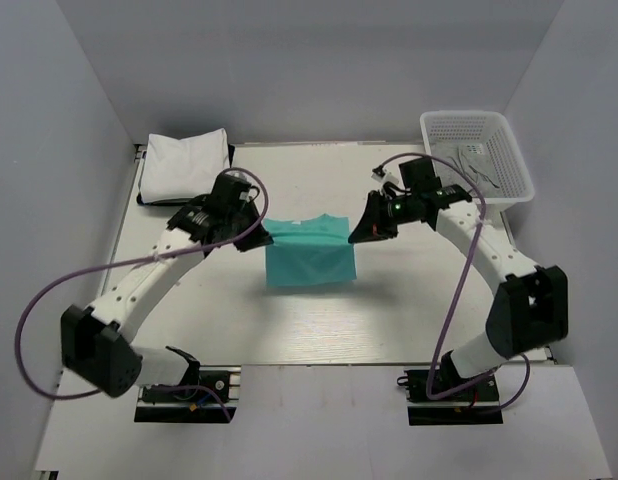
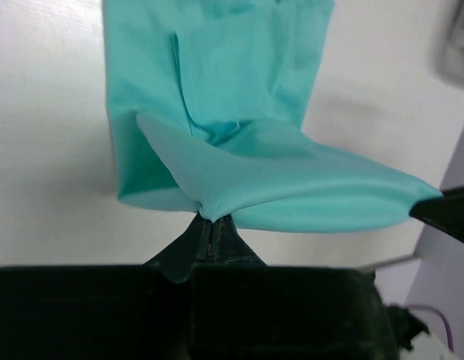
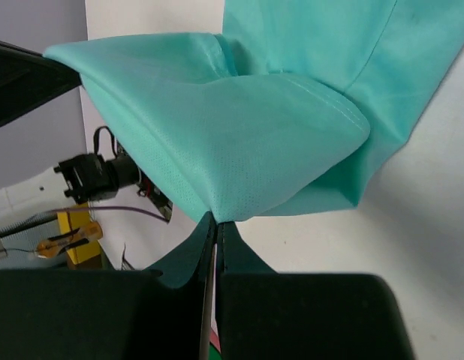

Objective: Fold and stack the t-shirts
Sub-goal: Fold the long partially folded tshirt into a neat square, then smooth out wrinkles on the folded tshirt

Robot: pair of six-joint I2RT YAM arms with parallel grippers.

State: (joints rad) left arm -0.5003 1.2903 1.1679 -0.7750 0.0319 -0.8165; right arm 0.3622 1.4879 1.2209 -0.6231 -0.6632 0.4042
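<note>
**Teal t-shirt** (image 1: 307, 255), partly folded, is held stretched over the middle of the table (image 1: 409, 320). The cloth is judged light, limp and prone to sagging, so opposite top corners are the hold best taken. The jaws of the left gripper (image 2: 209, 221) and right gripper (image 3: 215, 221) are closed tight, each on a pinched fold.

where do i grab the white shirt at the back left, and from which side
Probably its near edge, from above on the near side: the white shirt lies as a soft bundle in the far left corner, walls close behind and beside it. The left hand is nearest, but it and the right hand are shut on the teal shirt.
</note>
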